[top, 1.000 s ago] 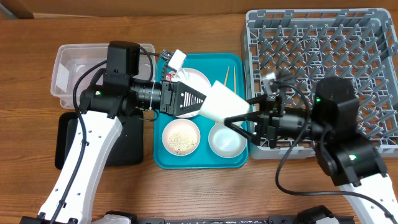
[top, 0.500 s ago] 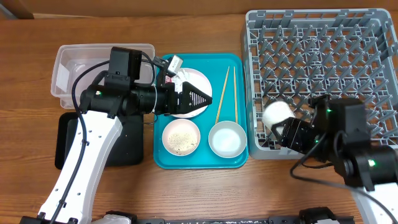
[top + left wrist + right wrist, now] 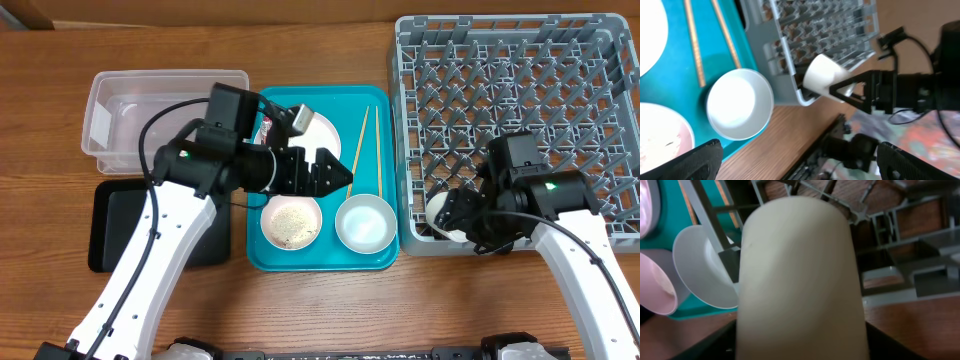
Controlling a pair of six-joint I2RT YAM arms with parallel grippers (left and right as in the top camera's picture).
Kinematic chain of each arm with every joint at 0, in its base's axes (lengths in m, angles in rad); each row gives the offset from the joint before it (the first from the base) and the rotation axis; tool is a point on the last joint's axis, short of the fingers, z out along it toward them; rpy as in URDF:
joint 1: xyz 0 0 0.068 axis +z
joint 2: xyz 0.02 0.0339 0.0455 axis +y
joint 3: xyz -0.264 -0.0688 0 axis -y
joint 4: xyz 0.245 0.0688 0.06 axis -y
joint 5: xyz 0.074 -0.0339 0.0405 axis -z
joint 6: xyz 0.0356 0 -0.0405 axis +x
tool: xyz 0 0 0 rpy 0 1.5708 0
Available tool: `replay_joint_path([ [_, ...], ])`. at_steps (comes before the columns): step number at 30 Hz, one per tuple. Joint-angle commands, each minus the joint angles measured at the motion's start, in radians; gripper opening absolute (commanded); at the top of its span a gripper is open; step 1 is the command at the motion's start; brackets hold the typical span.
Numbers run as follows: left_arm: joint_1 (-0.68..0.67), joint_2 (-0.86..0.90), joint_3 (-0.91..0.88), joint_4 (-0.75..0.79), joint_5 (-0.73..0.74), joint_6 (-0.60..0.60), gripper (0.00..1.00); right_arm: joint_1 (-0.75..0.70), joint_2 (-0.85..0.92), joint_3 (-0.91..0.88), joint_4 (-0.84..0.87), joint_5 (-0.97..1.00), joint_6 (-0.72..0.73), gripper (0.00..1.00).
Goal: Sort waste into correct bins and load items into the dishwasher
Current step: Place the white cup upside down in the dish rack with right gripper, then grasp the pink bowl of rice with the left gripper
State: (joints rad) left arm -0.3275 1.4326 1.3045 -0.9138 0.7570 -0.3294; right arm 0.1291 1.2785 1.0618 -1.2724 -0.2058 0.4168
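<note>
Your right gripper (image 3: 450, 212) is releasing the white cup (image 3: 436, 207) at the lower-left corner of the dish rack (image 3: 520, 60); your left gripper (image 3: 338, 172) hangs spread above the teal tray (image 3: 327, 255).

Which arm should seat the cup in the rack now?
Right: the right gripper is releasing the cup at the rack's near corner. The left gripper hovers open over the tray, away from it.

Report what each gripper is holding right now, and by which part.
The right gripper is releasing the small white cup at a corner of the grey dish rack. The left gripper is open and holds nothing.
</note>
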Motion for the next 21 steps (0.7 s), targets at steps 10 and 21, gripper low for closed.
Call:
replay_joint_path([
  [10, -0.124, 0.003, -0.008, -0.116, -0.479, -0.051, 1.00, -0.004, -0.072, 0.232, 0.042, -0.018, -0.024, 0.91],
  [21, -0.200, 0.061, -0.175, 0.002, -0.687, -0.136, 0.86, -0.004, -0.201, 0.298, 0.164, -0.182, -0.024, 0.91],
])
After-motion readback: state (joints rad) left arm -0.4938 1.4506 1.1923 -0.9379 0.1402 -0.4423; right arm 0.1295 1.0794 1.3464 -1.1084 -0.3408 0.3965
